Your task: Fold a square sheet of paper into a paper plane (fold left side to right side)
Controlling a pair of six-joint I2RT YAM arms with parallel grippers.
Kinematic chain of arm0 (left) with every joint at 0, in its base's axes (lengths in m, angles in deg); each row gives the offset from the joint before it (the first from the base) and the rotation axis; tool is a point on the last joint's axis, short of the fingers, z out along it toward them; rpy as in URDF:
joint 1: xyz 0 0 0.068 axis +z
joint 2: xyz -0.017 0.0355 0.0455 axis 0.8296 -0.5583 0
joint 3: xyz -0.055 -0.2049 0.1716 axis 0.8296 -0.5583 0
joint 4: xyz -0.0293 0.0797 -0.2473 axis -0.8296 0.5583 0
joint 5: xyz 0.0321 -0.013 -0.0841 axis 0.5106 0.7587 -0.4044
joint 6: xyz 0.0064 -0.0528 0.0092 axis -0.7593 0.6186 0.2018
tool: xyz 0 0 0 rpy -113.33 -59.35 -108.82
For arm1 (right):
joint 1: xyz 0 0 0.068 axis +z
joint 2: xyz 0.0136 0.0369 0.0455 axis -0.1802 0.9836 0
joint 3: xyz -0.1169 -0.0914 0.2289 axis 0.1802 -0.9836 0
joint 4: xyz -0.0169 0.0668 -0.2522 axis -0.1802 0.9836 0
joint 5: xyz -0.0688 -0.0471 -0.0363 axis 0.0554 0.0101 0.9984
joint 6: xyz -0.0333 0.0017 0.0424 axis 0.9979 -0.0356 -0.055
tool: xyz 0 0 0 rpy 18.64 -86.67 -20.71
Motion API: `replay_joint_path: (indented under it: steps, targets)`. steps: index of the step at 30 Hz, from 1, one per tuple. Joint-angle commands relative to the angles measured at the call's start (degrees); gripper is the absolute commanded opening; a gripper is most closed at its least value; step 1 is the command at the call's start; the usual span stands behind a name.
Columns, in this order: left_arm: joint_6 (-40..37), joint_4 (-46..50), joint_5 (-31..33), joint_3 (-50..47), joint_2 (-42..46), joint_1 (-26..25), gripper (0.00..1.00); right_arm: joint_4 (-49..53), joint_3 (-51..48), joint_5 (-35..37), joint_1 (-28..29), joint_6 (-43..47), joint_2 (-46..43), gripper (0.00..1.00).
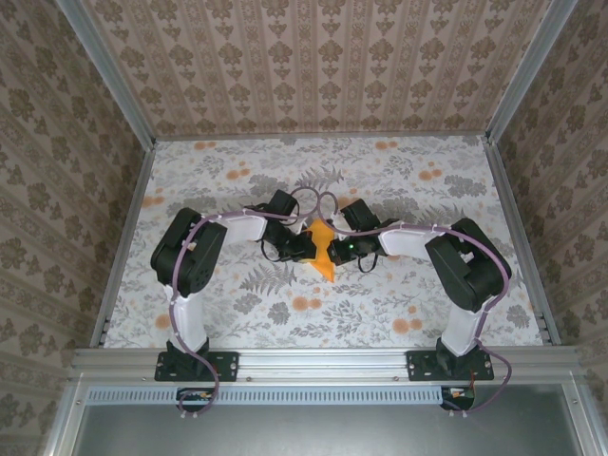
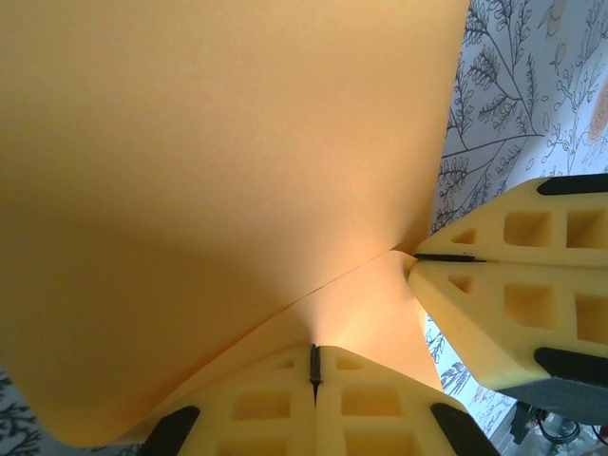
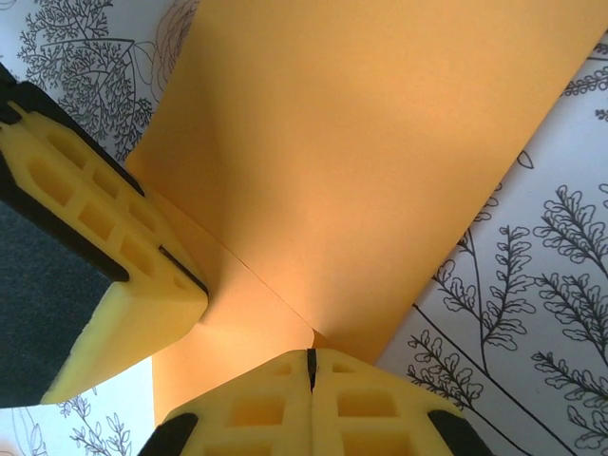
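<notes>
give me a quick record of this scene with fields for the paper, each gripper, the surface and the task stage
orange paper: bent, not flat, at mid-table between the two grippers
left gripper: shut, pressing down on the orange paper inside its edge
right gripper: shut, pinching the orange paper close beside the left gripper
grip layout: fingertips meet at an angle, near but apart
surface: floral table cover
task stage: fold likely under way, no pointed plane shape yet
</notes>
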Motion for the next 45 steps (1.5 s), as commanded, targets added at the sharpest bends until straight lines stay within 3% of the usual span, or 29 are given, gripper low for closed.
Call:
replay_joint_path:
  steps: [1,5,7,13,16,30,45]
  targets:
    - [-0.35,2.43,4.18,-1.65,-2.01,0.36,0.03,3.00,2.78,0.28,-0.49,-2.60,-1.13,0.15]
    - [-0.34,2.54,4.36,-1.72,-2.05,0.40,0.02,5.90,4.08,0.94,-1.58,-4.38,-5.60,0.30]
    - [-0.35,2.40,4.34,-1.64,-2.05,0.40,0.02,7.86,3.87,0.06,-1.52,-4.32,-8.16,0.31]
    - [-0.44,2.33,4.20,-1.40,-1.82,0.40,0.02,8.78,0.28,-10.81,1.00,-9.29,-10.72,0.17]
    - [-0.44,2.27,4.06,-1.23,-1.87,0.38,0.02,6.66,-0.28,-13.40,3.68,-13.55,-8.53,0.15]
    - [-0.70,2.39,3.71,-0.48,-2.13,0.33,0.02,11.52,4.56,-6.63,6.20,-13.15,-0.64,0.16]
    - [-1.05,2.68,3.91,-0.44,-2.23,0.37,0.02,16.22,5.33,-1.62,6.22,-11.15,1.44,0.17]
